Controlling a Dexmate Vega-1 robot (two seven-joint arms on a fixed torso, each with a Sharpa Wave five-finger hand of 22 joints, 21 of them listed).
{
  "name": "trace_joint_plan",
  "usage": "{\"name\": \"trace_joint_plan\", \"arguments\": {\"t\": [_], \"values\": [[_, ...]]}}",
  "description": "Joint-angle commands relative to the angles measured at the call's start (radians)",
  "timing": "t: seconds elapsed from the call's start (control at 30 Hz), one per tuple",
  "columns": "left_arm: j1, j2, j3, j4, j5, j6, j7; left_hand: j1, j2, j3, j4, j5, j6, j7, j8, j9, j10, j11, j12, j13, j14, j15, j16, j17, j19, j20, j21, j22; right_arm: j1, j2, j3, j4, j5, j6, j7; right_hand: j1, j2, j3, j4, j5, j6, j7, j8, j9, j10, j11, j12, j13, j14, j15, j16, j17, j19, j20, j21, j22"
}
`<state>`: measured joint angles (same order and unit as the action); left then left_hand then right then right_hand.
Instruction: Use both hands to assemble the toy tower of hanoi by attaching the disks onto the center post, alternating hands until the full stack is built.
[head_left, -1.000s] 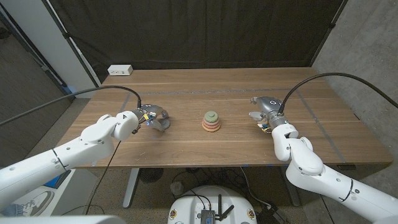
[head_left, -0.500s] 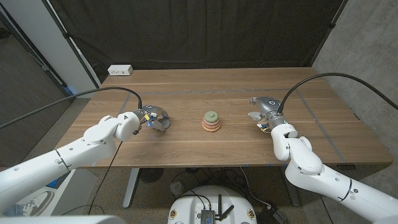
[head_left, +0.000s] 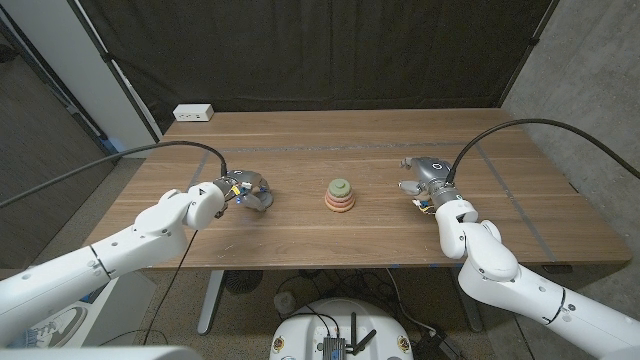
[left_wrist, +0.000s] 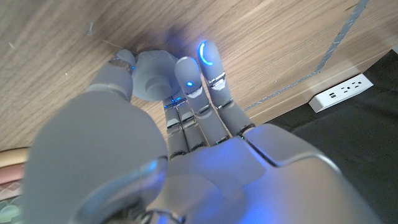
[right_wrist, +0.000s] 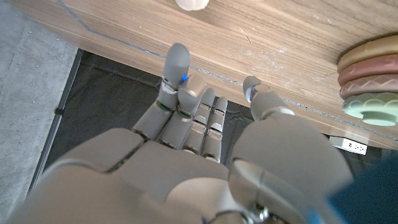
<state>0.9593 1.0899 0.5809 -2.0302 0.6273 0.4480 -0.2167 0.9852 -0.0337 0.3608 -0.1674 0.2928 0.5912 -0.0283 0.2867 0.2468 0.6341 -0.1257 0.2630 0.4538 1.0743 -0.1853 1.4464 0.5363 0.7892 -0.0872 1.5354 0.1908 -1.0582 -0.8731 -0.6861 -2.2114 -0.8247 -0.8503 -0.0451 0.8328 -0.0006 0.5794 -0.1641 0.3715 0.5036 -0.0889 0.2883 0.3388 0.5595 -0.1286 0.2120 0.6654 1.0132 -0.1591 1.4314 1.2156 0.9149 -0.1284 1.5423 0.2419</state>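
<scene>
The toy tower (head_left: 339, 196) stands mid-table: orange and pink disks at the bottom, a green one on top around the post. It also appears in the right wrist view as the stack (right_wrist: 373, 81). My left hand (head_left: 246, 191) is down on the table left of the tower. In its wrist view the thumb and fingertips (left_wrist: 188, 70) close around a small pale blue piece (left_wrist: 149, 78) lying on the wood. My right hand (head_left: 425, 181) sits right of the tower, fingers apart and holding nothing. A white scalloped piece (right_wrist: 193, 3) lies under the hand.
A white power strip (head_left: 194, 113) lies at the table's far left corner. Grey tape lines (head_left: 500, 175) cross the wood on the right side. A black curtain hangs behind the table.
My left forearm has shifted slightly to the right while its hand stays at about the same spot. The right arm and the tower have not moved.
</scene>
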Motion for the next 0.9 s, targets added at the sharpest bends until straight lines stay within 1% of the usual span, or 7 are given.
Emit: {"name": "trace_joint_plan", "arguments": {"t": [0.03,0.07,0.23,0.43,0.63,0.9], "values": [[0.034,0.000,-0.020,-0.014,-0.010,0.028,0.071,0.027,0.011,0.018,-0.002,0.006,0.020,-0.001,0.014,0.009,0.075,-0.049,0.008,0.008,0.022,-0.034,0.019,0.018,0.016,-0.123,0.007,0.002,-0.005,0.002,0.003,0.005,0.015,0.007,-0.015,0.001,0.004,0.003,0.004,0.009,0.003,0.006,0.003,0.001,0.008,0.000,-0.005,0.002,-0.002,-0.058,0.000,0.003,0.001,-0.087,0.004,0.002],[0.034,0.000,-0.020,-0.015,-0.010,0.028,0.076,0.037,0.014,0.024,-0.003,0.009,0.023,-0.001,0.016,0.013,0.082,-0.055,0.007,0.012,0.020,-0.034,0.017,0.021,0.019,-0.122,0.007,0.002,-0.005,0.002,0.002,0.004,0.015,0.006,-0.015,0.001,0.004,0.003,0.004,0.009,0.003,0.005,0.002,0.001,0.008,-0.001,-0.005,0.002,-0.003,-0.058,-0.001,0.002,0.001,-0.087,0.004,0.002],[0.027,0.005,-0.020,-0.019,-0.011,0.029,0.071,0.045,0.015,0.028,-0.004,0.011,0.027,-0.005,0.018,0.017,0.085,-0.054,0.005,0.015,0.029,-0.034,0.026,0.035,0.022,-0.123,0.007,0.002,-0.003,0.000,0.000,-0.001,0.011,0.000,-0.013,0.000,0.004,0.003,0.004,0.010,0.002,0.004,0.002,0.001,0.009,0.001,-0.005,0.002,-0.002,-0.058,-0.001,0.002,0.001,-0.087,0.004,0.002],[0.026,0.004,-0.023,-0.020,-0.010,0.025,0.088,0.051,0.017,0.032,-0.004,0.013,0.029,-0.002,0.019,0.019,0.087,-0.054,0.003,0.019,0.029,-0.033,0.027,0.043,0.024,-0.123,0.008,0.002,-0.003,0.000,0.000,-0.004,0.008,-0.007,-0.013,-0.002,0.004,0.003,0.003,0.011,0.003,0.005,0.002,0.001,0.011,0.001,-0.004,0.003,-0.002,-0.058,-0.001,0.003,0.001,-0.087,0.004,0.002],[0.013,0.012,-0.017,-0.038,0.009,0.038,0.061,0.054,0.018,0.035,-0.001,0.016,0.026,-0.003,0.016,0.020,0.084,-0.054,-0.003,0.023,0.031,-0.033,0.030,0.055,0.024,-0.122,0.008,0.002,-0.008,-0.002,0.005,-0.010,0.018,-0.005,-0.016,-0.003,0.005,0.004,0.003,0.013,0.010,0.007,0.005,0.001,0.019,0.003,-0.002,0.004,0.000,-0.058,0.002,0.005,0.002,-0.087,0.005,0.003],[0.010,0.025,-0.027,-0.062,0.017,0.046,0.043,0.055,0.018,0.037,0.001,0.017,0.025,-0.003,0.014,0.021,0.084,-0.050,-0.007,0.028,0.023,-0.033,0.022,0.058,0.024,-0.122,0.008,0.002,-0.007,-0.003,0.006,-0.015,0.020,-0.006,-0.020,-0.005,0.007,0.004,0.004,0.015,0.017,0.007,0.008,0.001,0.022,0.002,-0.002,0.005,-0.003,-0.058,-0.002,0.001,0.003,-0.087,0.005,0.002]]}}
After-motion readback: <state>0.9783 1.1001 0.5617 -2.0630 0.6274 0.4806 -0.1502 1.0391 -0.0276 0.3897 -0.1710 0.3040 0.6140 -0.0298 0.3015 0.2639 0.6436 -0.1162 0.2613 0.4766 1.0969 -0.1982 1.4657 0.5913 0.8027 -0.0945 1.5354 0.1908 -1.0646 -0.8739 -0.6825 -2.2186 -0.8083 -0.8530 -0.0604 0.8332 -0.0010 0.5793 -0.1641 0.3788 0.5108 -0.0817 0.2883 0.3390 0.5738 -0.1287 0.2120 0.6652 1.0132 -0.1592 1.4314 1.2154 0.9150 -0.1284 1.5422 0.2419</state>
